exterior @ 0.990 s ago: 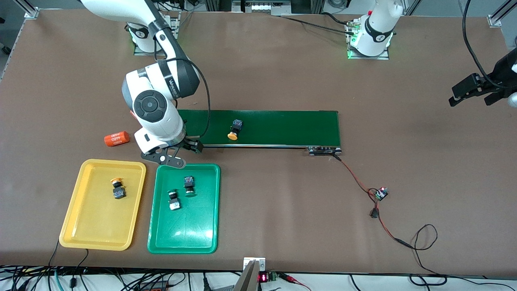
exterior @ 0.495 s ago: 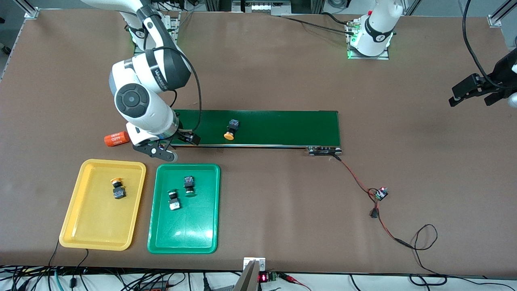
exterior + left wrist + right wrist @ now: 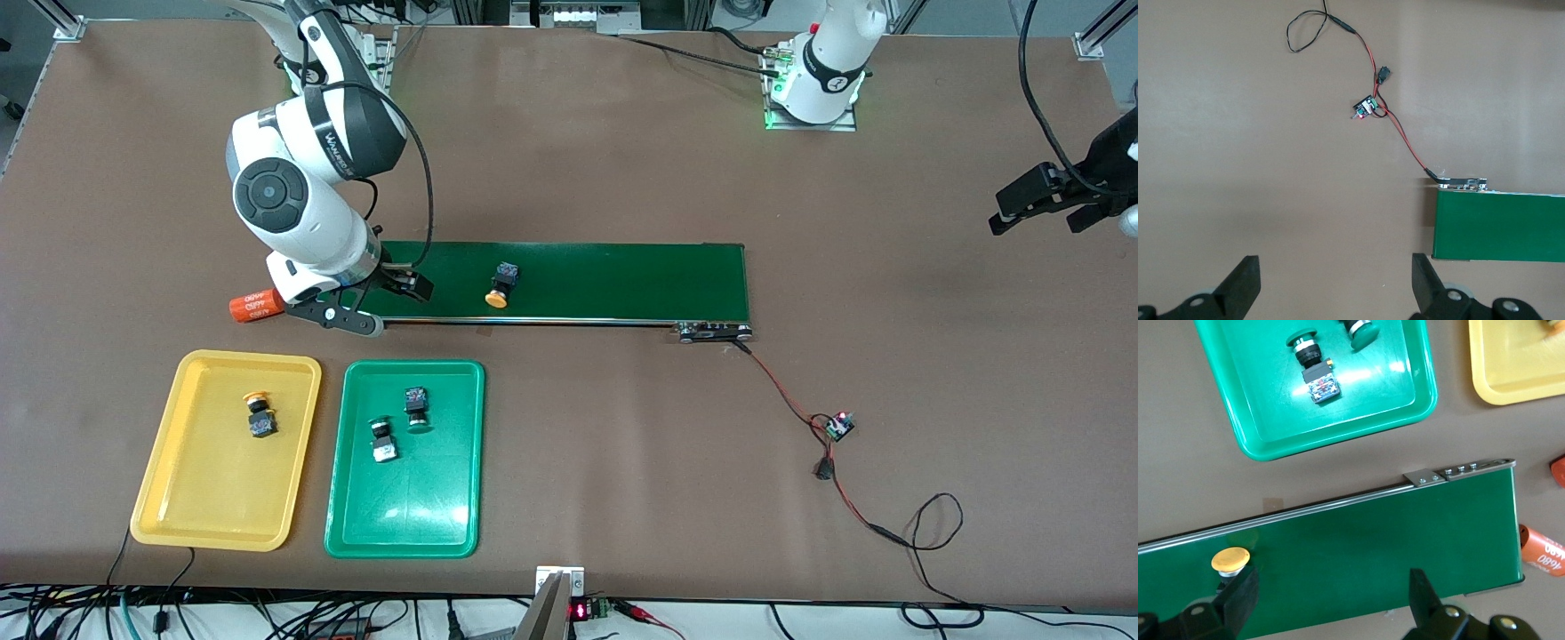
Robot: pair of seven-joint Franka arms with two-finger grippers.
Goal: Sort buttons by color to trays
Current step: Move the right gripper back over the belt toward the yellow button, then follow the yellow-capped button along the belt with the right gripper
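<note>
The brown table (image 3: 622,462) carries a conveyor belt (image 3: 605,280), yellow tray (image 3: 160,498), green tray (image 3: 444,516), orange cylinder (image 3: 252,305) and wired circuit board (image 3: 837,426).

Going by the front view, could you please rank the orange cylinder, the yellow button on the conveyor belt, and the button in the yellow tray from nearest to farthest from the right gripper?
Measured from the right gripper, open over the conveyor belt's end:
1. Yellow button on the belt.
2. Orange cylinder, beside the belt's end on the table, only slightly farther.
3. Button in the yellow tray, nearer the front camera, inside the yellow tray.

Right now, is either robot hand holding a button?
No. The right gripper is open and empty over the belt, and the left gripper waits open over bare table.
</note>
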